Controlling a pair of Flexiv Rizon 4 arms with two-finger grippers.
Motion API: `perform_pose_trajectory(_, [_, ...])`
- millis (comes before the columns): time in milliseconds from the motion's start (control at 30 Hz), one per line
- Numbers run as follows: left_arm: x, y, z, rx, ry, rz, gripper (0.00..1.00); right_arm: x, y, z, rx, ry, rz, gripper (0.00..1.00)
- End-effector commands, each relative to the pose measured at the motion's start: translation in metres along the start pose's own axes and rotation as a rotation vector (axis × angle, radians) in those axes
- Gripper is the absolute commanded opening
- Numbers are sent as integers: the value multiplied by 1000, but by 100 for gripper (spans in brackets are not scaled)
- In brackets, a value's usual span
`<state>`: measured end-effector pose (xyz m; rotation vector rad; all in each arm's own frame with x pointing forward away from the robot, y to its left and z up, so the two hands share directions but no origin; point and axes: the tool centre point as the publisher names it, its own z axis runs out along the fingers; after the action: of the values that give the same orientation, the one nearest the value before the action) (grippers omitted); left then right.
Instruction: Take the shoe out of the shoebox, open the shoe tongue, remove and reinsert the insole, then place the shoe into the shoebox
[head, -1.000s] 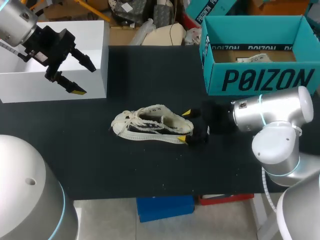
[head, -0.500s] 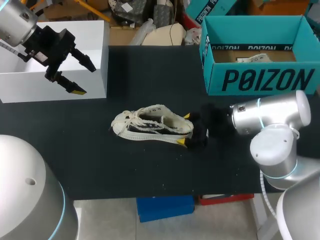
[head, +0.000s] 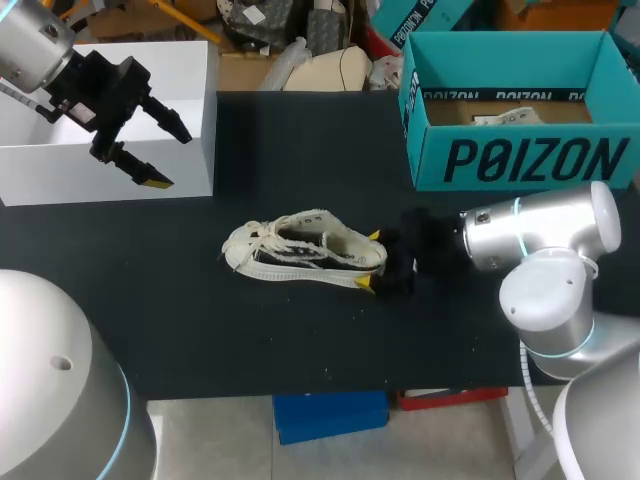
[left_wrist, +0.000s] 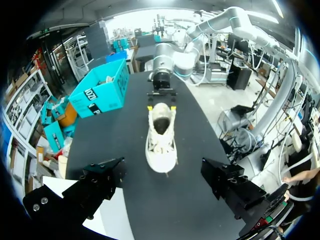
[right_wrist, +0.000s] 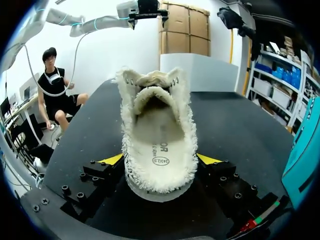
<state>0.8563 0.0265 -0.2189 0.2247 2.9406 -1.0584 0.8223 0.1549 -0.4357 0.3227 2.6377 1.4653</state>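
Right gripper (head: 371, 259) has edged in on heel of cream frayed-canvas shoe (head: 300, 245), mid black table (head: 300, 150); jaws straddle heel, pinch unclear. Left gripper (head: 170, 158) gapes empty. Your risk: shallow heel hold, shoe pivots, drops.

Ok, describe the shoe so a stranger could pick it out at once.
Start at the black table; between the white box at its far left and the teal shoebox at its far right, look to the middle. The shoe sits there, heel gripped by the right hand: cream, frayed-edged, the only pale fuzzy thing on the dark top.
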Motion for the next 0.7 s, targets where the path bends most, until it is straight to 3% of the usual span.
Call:
perform_pose_trajectory(33, [6,-23,9,-78,-42,-131,100,1,0,3,3,-3,2,0])
perform_pose_trajectory(133, [9,-24,23,-193,-144,-315,100,1,0,3,3,-3,2,0])
perform_pose_trajectory(200, [12,-27,31,-204,-157,-373,100,1,0,3,3,-3,2,0])
perform_pose_trajectory(233, [14,-30,35,-180,-126,-372,100,1,0,3,3,-3,2,0])
perform_pose_trajectory(267, [16,-34,37,-107,-66,-345,100,1,0,3,3,-3,2,0])
perform_pose_trajectory(667, [16,-34,37,-107,-66,-345,100,1,0,3,3,-3,2,0])
perform_pose_trajectory(700, [14,-37,42,-139,-93,-418,100,1,0,3,3,-3,2,0])
